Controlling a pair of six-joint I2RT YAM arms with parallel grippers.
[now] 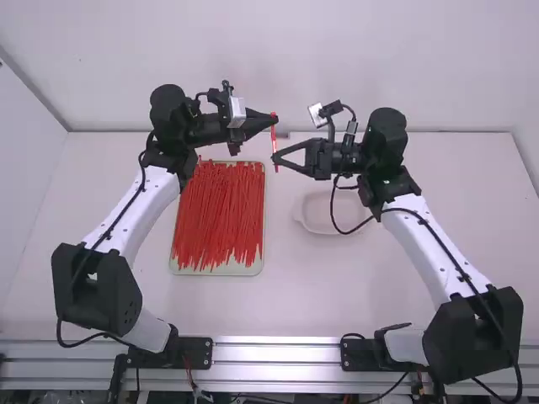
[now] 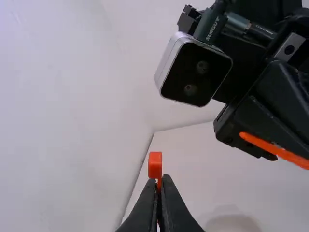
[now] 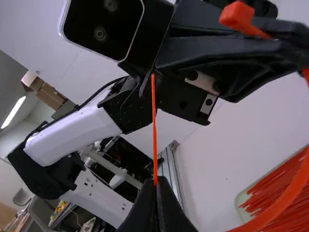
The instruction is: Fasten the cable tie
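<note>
A red cable tie (image 1: 274,141) hangs in the air between the two arms, above the far end of the tray. My left gripper (image 1: 271,120) is shut on it just under its square head (image 2: 155,164); the same head (image 3: 236,13) also juts past that gripper's fingers in the right wrist view. My right gripper (image 1: 277,163) is shut on the tie's thin tail (image 3: 153,130), which runs straight up from its fingertips. The two grippers face each other, tips nearly meeting.
A beige tray (image 1: 258,268) piled with dozens of red cable ties (image 1: 221,212) lies on the table left of the middle. A white bowl (image 1: 318,217) sits under the right arm. The table's near edge is bare.
</note>
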